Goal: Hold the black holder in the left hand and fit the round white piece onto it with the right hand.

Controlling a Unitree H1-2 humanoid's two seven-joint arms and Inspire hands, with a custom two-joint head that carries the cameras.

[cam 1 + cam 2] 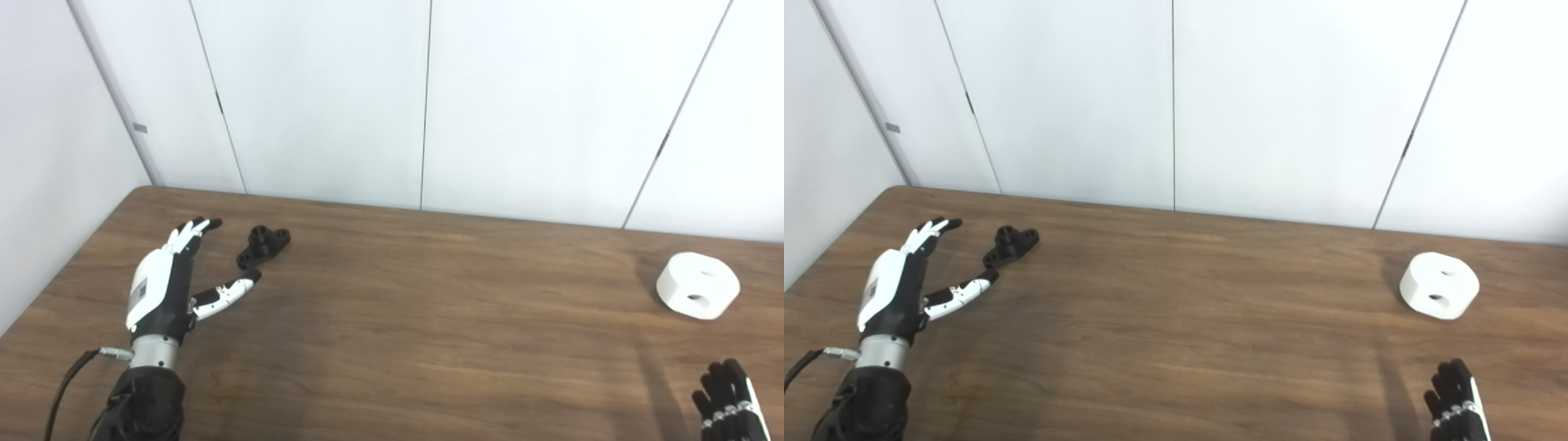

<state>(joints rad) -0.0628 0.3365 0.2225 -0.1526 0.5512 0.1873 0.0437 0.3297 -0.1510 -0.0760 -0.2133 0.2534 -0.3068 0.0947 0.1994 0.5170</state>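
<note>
**Left hand spread open, right hand low at the edge**

The left hand (160,288) reaches forward from the left side, its fingers (191,230) stretched out and apart, the thumb pointing to the right, holding nothing. Of the right hand (730,401) only the dark fingers show at the bottom edge, pointing upward, slightly apart.

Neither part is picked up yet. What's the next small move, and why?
Probably ease the left hand forward and close it on the black holder. The hand is open, the holder lies on the table just past its thumb tip, and nothing is held. The round white piece sits far right, ahead of the right hand, which is only partly in view, and can wait.
</note>
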